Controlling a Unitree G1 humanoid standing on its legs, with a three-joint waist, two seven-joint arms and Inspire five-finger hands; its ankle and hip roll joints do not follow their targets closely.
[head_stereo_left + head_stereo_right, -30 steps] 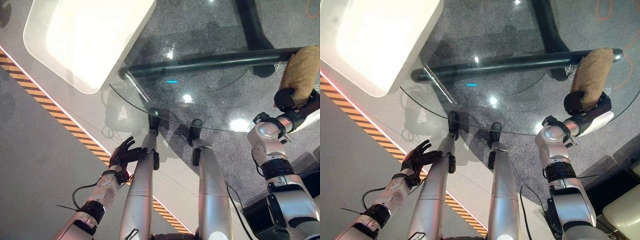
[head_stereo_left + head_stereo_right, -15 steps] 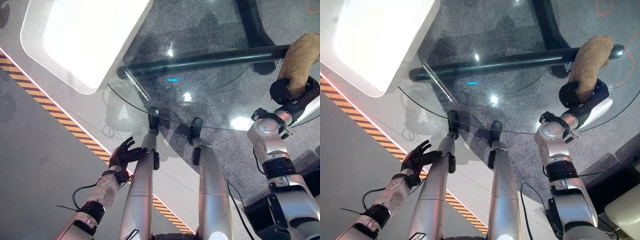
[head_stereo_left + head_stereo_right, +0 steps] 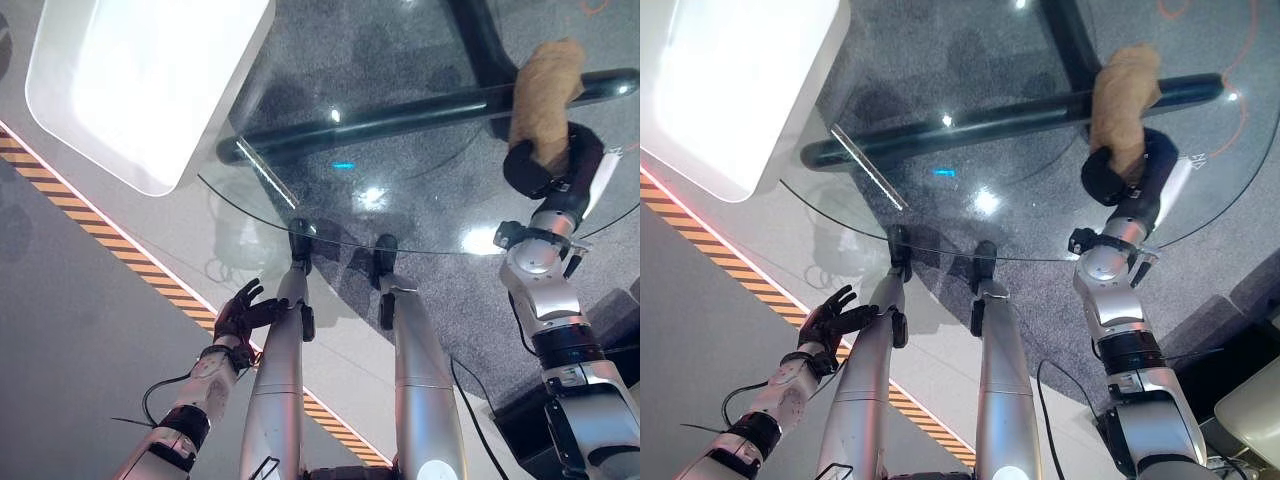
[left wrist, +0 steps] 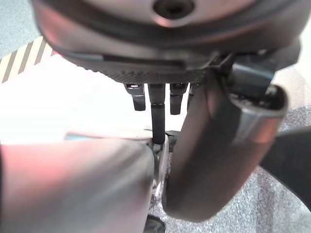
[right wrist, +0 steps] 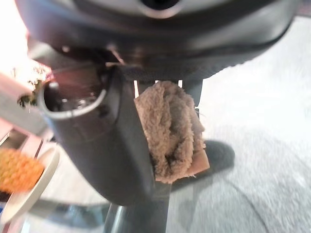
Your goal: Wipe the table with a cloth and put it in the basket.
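1. Right now the right hand [image 3: 545,165] is out over the round glass tabletop [image 3: 420,215], on its right side, fingers curled round a tan fuzzy cloth [image 3: 543,90].
2. Most of the cloth sticks out past the hand toward the far side of the tabletop, as a bunched roll lying along the glass.
3. Right wrist view: the cloth [image 5: 170,131] is wadded up between the thumb and the fingers, pressed against the palm side.
4. Seen through the glass under the cloth: a dark tube-shaped table base [image 3: 400,115] crossing on grey speckled floor [image 3: 400,40].
5. Left hand [image 3: 243,312] hangs low beside the robot, clear of the tabletop edge, fingers spread and relaxed, holding nothing.
6. A yellow-and-black striped line [image 3: 110,245] runs diagonally on the floor, passing just beside the left hand.
7. A white rounded slab [image 3: 130,80] sits at the far left, its corner overlapping the glass edge in the view; can't tell whether they touch.
8. An orange cord [image 3: 1240,60] curls on the floor far right, beyond the cloth.
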